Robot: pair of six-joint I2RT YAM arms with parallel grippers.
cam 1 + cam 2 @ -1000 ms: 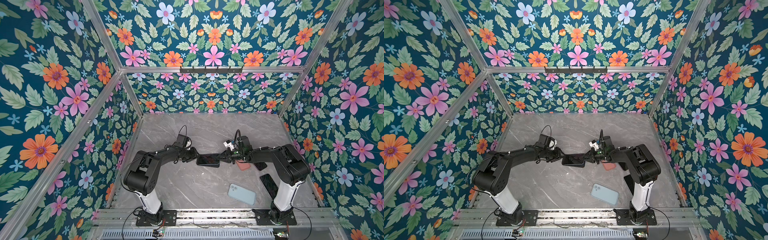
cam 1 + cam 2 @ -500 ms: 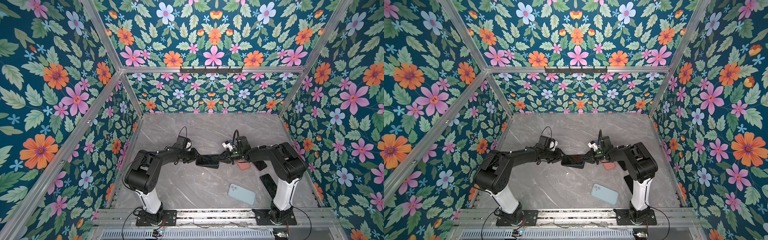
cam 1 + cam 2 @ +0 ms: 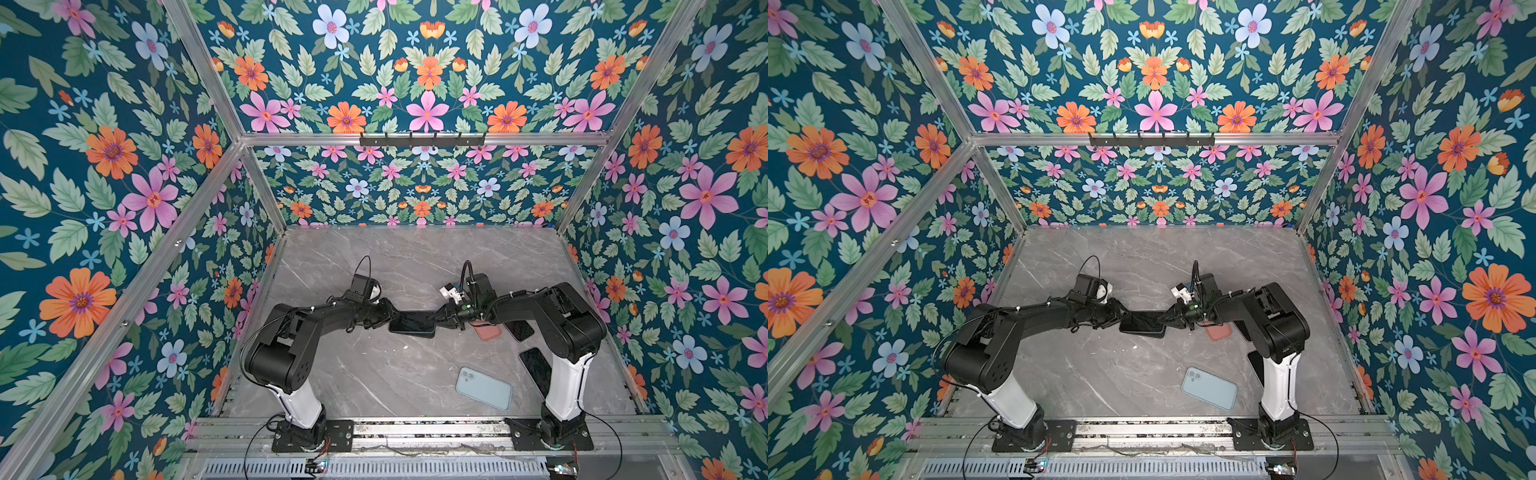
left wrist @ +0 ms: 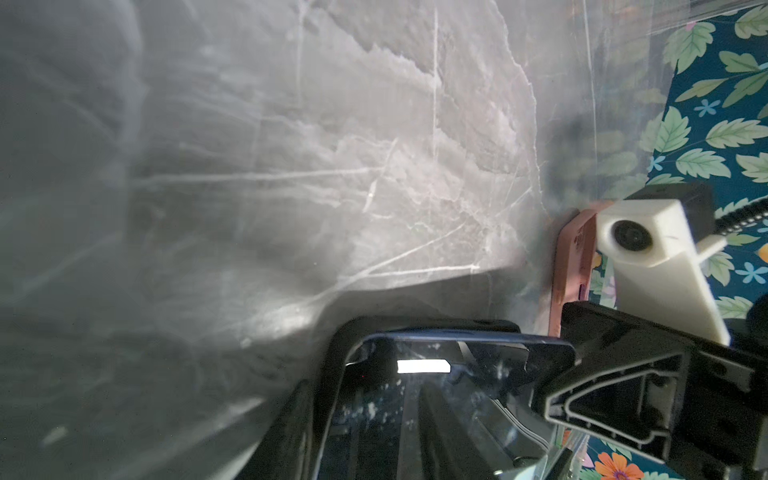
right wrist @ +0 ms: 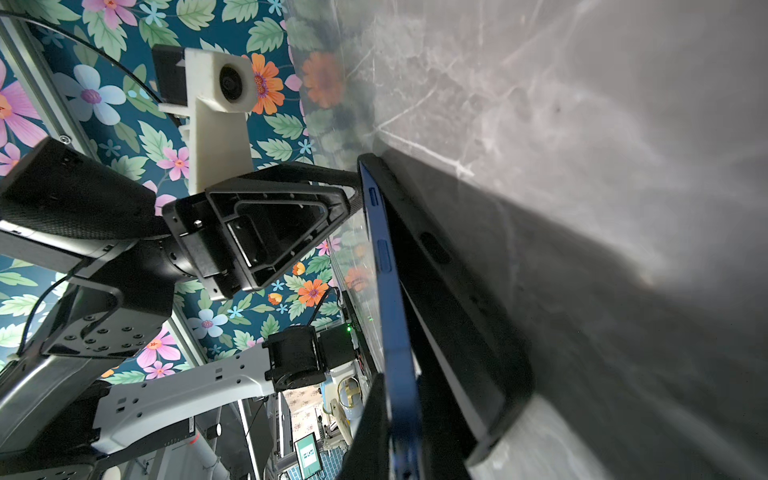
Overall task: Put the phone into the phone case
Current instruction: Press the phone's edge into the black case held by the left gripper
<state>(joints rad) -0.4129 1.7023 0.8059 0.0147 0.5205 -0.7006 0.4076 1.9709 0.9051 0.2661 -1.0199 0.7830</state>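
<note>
A dark blue phone (image 3: 413, 323) (image 3: 1144, 324) is held mid-table between both arms, screen up. Seen edge-on in the right wrist view, the phone (image 5: 390, 291) stands tilted against the black phone case (image 5: 453, 299), which lies between it and the table. My right gripper (image 3: 436, 320) (image 5: 399, 440) is shut on the phone's right end. My left gripper (image 3: 390, 318) (image 4: 370, 449) is at the other end. One of its fingers lies outside the phone case's rim (image 4: 332, 374) and the other over the phone's glass (image 4: 415, 395).
A pink case (image 3: 488, 331) and a dark phone (image 3: 519, 330) lie under the right forearm. A black phone (image 3: 536, 370) sits by the right arm's base. A light blue phone-shaped piece (image 3: 484, 388) lies near the front edge. Floral walls enclose the grey marble table (image 3: 374, 374).
</note>
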